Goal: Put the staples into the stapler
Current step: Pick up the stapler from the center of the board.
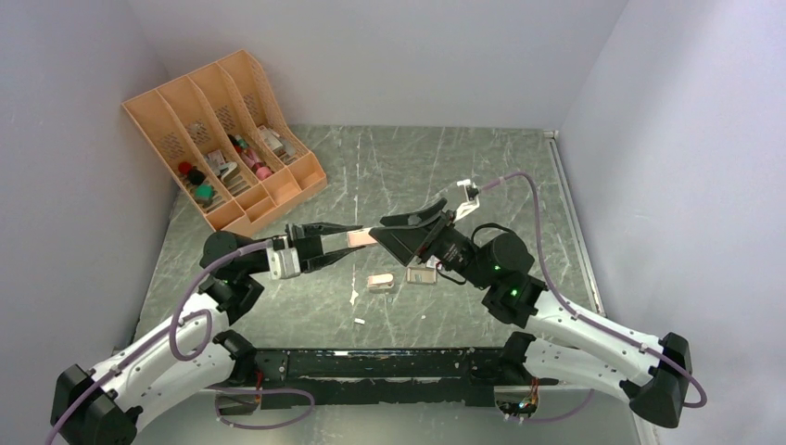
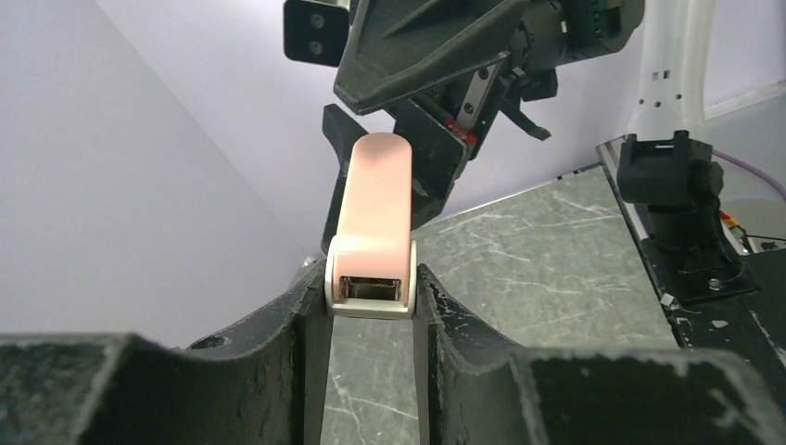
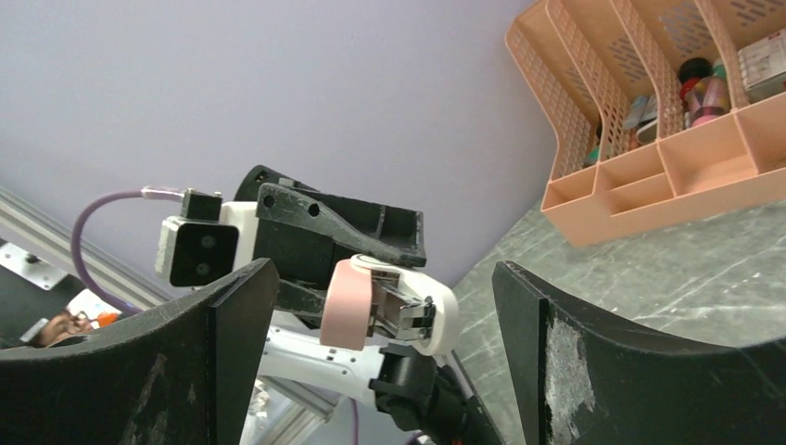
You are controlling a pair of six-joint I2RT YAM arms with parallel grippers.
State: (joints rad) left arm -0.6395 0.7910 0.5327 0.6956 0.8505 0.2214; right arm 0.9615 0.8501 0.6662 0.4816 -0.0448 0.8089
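Right gripper [image 1: 387, 239] is covering the pink stapler's [image 1: 357, 238] front end in top view; organizer [image 1: 283, 192] contents and white scrap [image 1: 360, 321] are showing too small to identify.

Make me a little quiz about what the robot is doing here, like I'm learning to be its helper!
1. True or false: the left gripper is shut on the pink stapler and holds it up in the air.
2. Pick one: seen from above, where is the orange organizer?
A. back left
B. front right
C. in a gripper
3. Fill the gap: the right gripper faces the stapler's tip with its jaws ____.

Key: 1 true; 2 A; 3 open.
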